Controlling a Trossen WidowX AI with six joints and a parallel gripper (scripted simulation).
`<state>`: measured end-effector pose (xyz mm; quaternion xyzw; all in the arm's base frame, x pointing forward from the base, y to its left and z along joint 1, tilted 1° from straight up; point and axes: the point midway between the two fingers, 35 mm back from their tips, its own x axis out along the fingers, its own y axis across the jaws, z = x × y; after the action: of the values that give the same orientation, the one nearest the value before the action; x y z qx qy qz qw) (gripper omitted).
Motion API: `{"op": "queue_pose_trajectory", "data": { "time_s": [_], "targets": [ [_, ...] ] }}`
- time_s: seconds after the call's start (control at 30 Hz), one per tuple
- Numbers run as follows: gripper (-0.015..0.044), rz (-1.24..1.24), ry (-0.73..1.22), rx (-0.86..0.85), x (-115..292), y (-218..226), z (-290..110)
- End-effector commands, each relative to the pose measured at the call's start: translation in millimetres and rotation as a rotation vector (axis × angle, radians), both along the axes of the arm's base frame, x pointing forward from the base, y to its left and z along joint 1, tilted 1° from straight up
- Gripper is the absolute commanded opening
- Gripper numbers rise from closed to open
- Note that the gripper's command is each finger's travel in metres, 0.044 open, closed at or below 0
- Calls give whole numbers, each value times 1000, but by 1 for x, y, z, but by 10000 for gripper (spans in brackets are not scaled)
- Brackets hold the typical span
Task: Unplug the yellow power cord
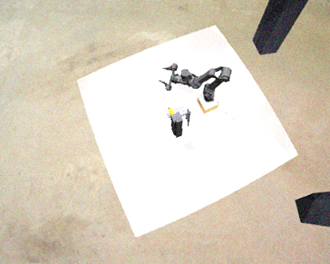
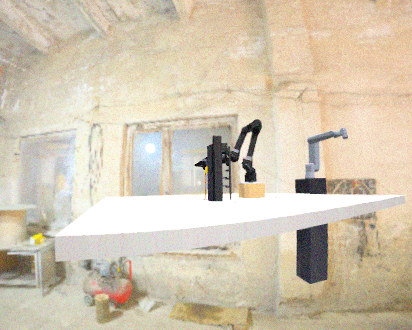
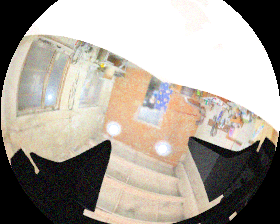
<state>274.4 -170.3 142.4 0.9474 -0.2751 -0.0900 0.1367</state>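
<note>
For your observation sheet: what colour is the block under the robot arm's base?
Tan, like light wood; the block shows best in the exterior view.

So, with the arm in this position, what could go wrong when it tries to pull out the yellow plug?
1. The open gripper is away from the small yellow plug, which the wrist view does not show, so the approach may miss.
2. The tall black power strip stands upright on the white table; a sideways pull could tip it.
3. The thin yellow cord hangs beside the strip; the fingers might catch it.
</note>
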Motion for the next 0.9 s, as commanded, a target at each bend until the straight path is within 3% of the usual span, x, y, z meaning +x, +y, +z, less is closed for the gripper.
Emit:
{"op": "queue_pose_trajectory", "data": {
  "time_s": [0.0, 0.27, 0.43, 0.6, 0.87],
  "targets": [
    [374, 5, 13, -3, 2, 0, -1],
    [164, 335, 582, -165, 67, 44, -38],
    [160, 645, 927, -318, 80, 91, -49],
    [160, 1012, 1224, -489, 67, 141, -43],
    [160, 1363, 1428, -636, 39, 179, -25]
  ]
}}
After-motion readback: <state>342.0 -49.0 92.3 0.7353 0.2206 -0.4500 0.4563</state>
